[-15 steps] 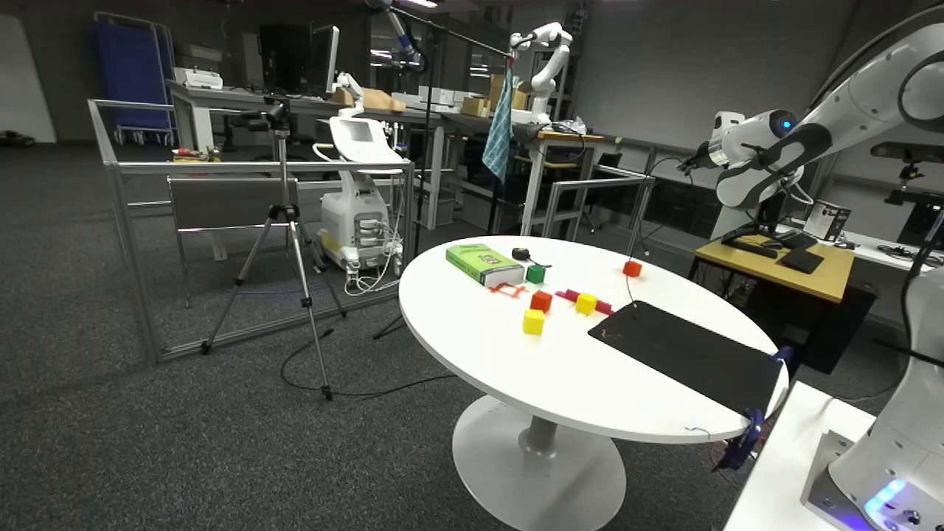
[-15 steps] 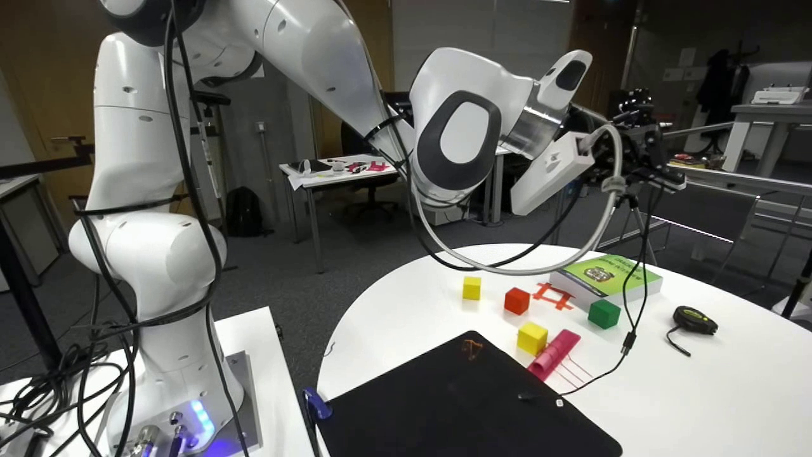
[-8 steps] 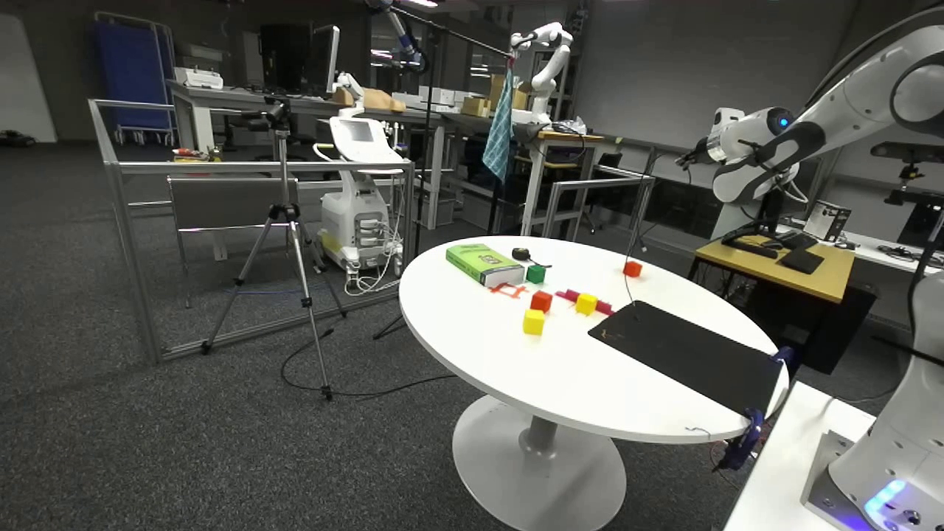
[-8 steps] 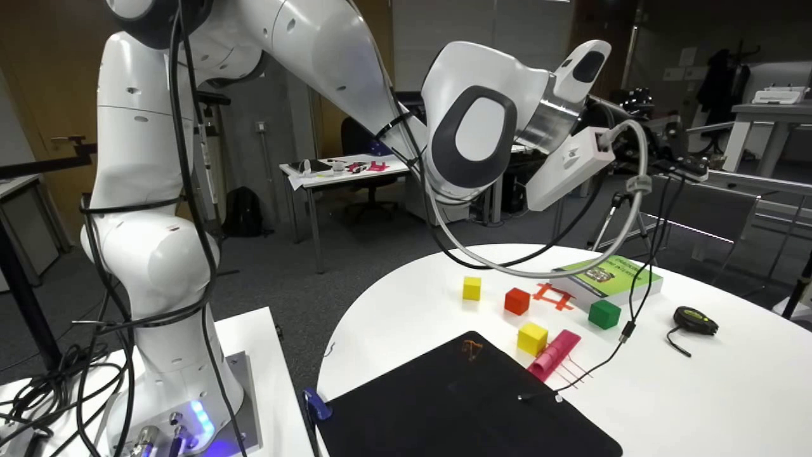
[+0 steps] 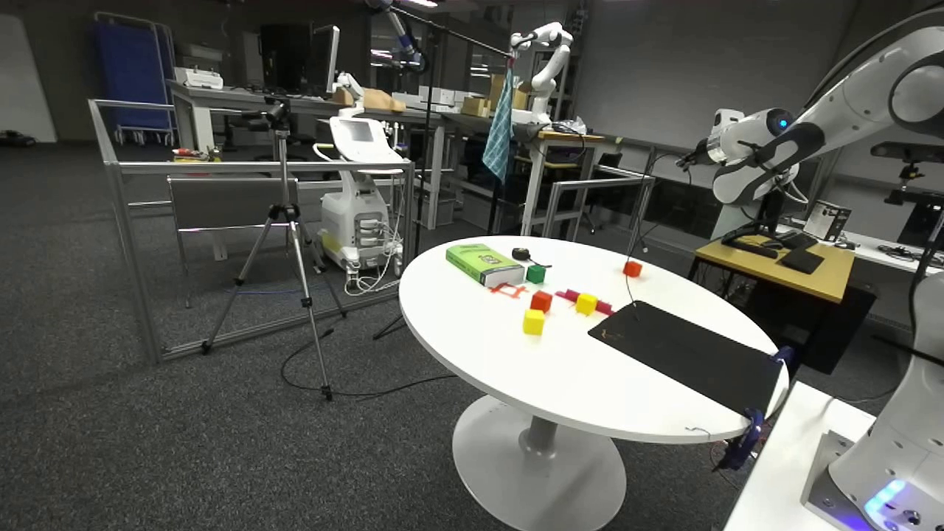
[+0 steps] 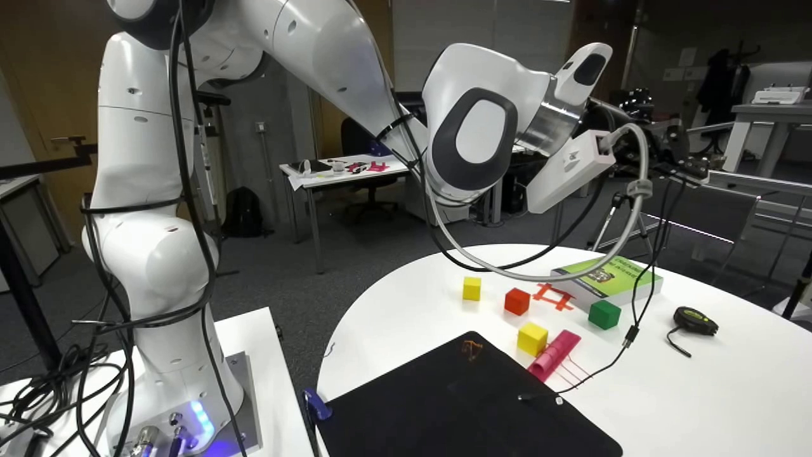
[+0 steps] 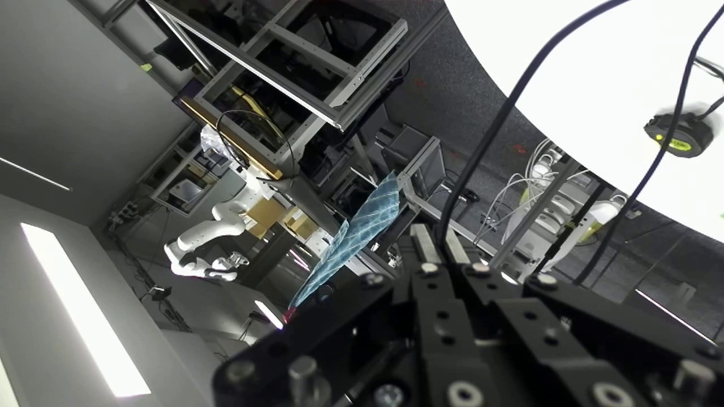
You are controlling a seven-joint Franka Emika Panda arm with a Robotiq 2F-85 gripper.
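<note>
A white robot arm (image 6: 336, 70) rose at the left in an exterior view and leaned out over a round white desk (image 6: 393, 317) at the right. On the near side of the desk, close to the base of the arm, lay a black mat (image 6: 463, 400). The tool (image 7: 440, 243) hung high above the desk, pressed together and pinching one strand of a black cable (image 6: 631, 335). A thick green book (image 5: 483, 263) lay flat at the far left of the desk in an exterior view. The cable dropped below the tool in two strands that joined partway down; from there a single thin lead ran on, its end resting on the mat. A rolled pink sheet (image 6: 557, 354) lay just beside the mat, with a black tape measure (image 6: 695, 320) well to its right. Two blue clamps (image 5: 743, 441) sat at the desk's rim, by the mat. A yellow cube (image 6: 532, 338) stood just beside the pink sheet; farther back stood a red cube (image 6: 517, 301), with a second yellow cube (image 6: 471, 288) to its left. A green cube (image 6: 604, 314) sat near the book, on its near side. A second red cube (image 5: 632, 268) stood well apart from the others, toward the far right rim in an exterior view.
</note>
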